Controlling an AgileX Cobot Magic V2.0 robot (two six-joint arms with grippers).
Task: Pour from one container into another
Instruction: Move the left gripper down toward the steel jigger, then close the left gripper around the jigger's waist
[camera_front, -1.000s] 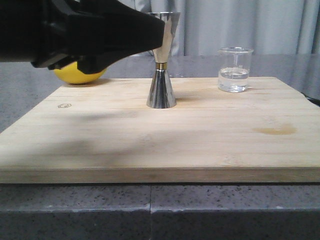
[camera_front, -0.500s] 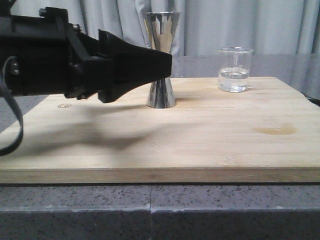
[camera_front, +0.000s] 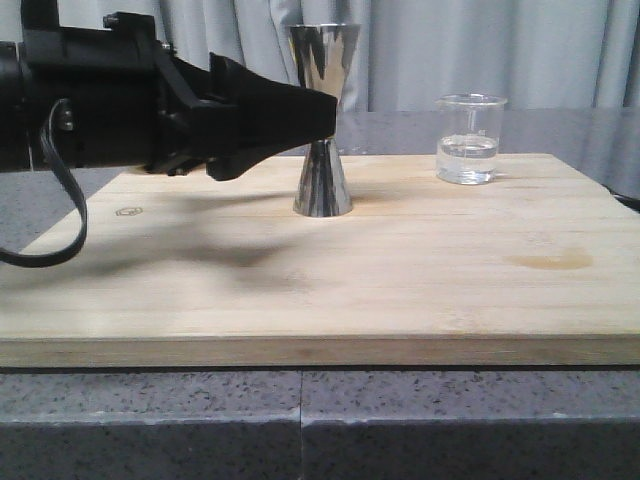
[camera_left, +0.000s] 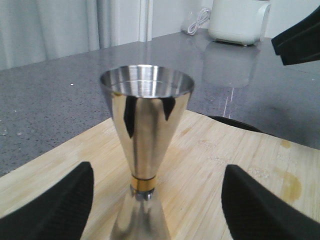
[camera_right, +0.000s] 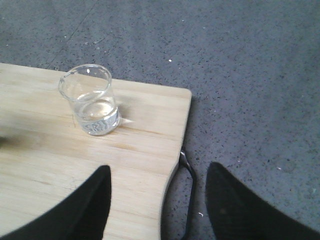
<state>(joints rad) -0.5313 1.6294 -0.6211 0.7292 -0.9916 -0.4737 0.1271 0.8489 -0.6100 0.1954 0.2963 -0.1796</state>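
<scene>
The steel jigger (camera_front: 322, 150) with a gold band at its waist (camera_left: 144, 183) stands upright mid-board. My left gripper (camera_front: 316, 122) comes in from the left at waist height. In the left wrist view it (camera_left: 157, 207) is open, one finger (camera_left: 52, 210) on each side of the jigger, with gaps on both sides. The clear glass beaker (camera_front: 468, 140) holds a little clear liquid at the board's back right. My right gripper (camera_right: 157, 205) is open and empty above the board's edge, short of the beaker (camera_right: 92, 106). It is out of the front view.
The wooden cutting board (camera_front: 400, 290) covers most of the grey stone counter (camera_front: 300, 420) and has a brown stain (camera_front: 550, 262) at the right. A dark metal handle (camera_right: 189, 172) sticks out from its right edge. A white appliance (camera_left: 237, 20) stands beyond the board.
My left arm has dropped and reached in, bringing its fingers from the jigger's upper cup to either side of its waist. The yellow fruit behind it is now hidden.
</scene>
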